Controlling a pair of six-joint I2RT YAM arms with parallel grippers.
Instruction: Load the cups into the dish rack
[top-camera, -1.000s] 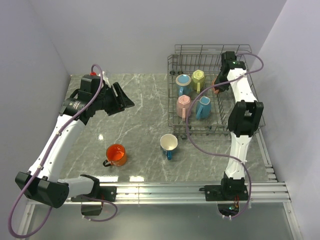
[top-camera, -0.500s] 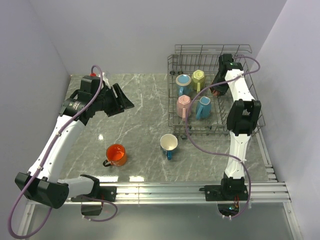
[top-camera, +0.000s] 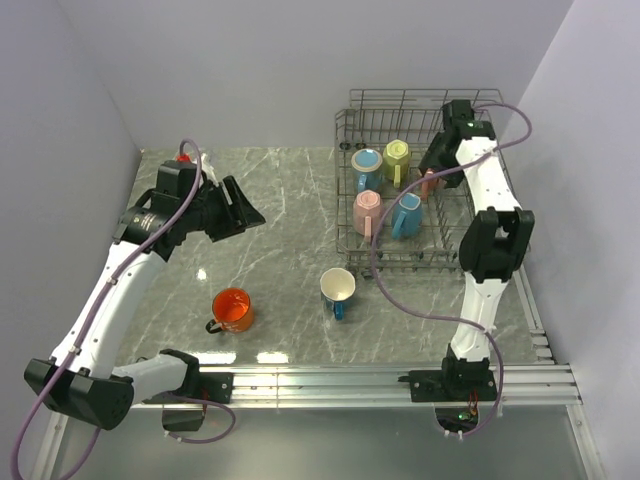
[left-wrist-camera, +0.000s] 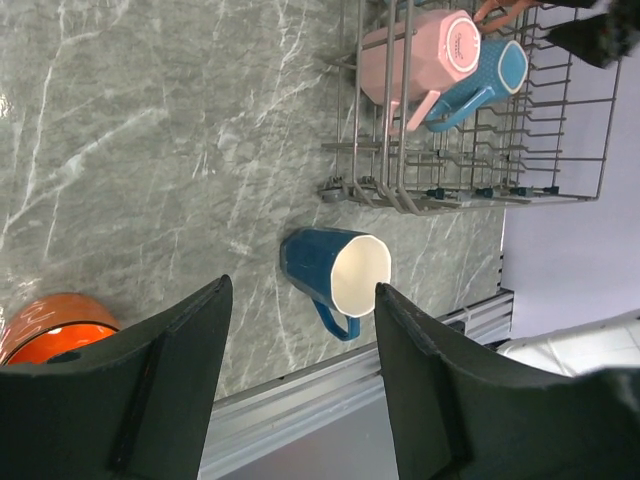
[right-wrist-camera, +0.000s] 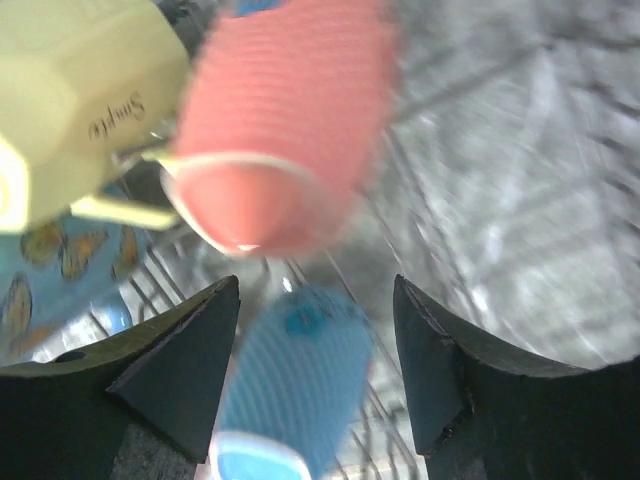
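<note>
Salmon cup (right-wrist-camera: 285, 120) blurred up close (orange cup (left-wrist-camera: 55, 318) half cropped).

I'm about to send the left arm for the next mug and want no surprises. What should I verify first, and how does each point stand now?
1. Left gripper open and empty: ok.
2. Dark blue mug upright on the table, apart from the dish rack, framed in the left wrist view: ok.
3. Orange mug upright, off to the side of that approach: ok.
4. Right gripper open, salmon mug beyond its fingers: ok.
5. Salmon mug seated steadily: cannot tell, right wrist view is blurred.
6. Bare tines in the rack's right part: ok.
</note>
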